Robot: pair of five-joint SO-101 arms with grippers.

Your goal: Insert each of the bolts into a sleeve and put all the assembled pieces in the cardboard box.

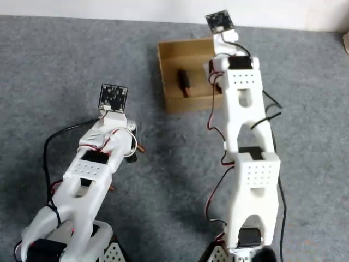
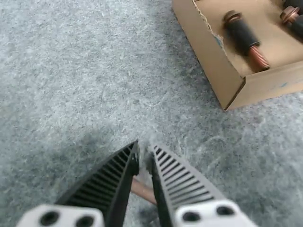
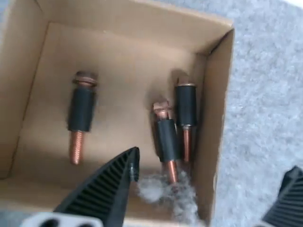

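The left gripper (image 2: 144,153) has its fingers (image 2: 109,184) clenched on nothing, above a copper bolt (image 2: 142,190). The bolt's long axis lies across them, on the table (image 2: 71,71) and apart from the cardboard box (image 2: 208,56). The right gripper (image 3: 215,161) hangs released above the box, where three assembled pieces (image 3: 81,109) lie.

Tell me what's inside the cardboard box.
Three sleeved bolts lie on the cardboard box floor, with grey fluff. One of the right gripper's fingers covers part of that floor.

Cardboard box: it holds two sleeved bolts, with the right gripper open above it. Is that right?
No. The right wrist view shows three sleeved bolts in the cardboard box, not two. The right gripper is indeed open above it.
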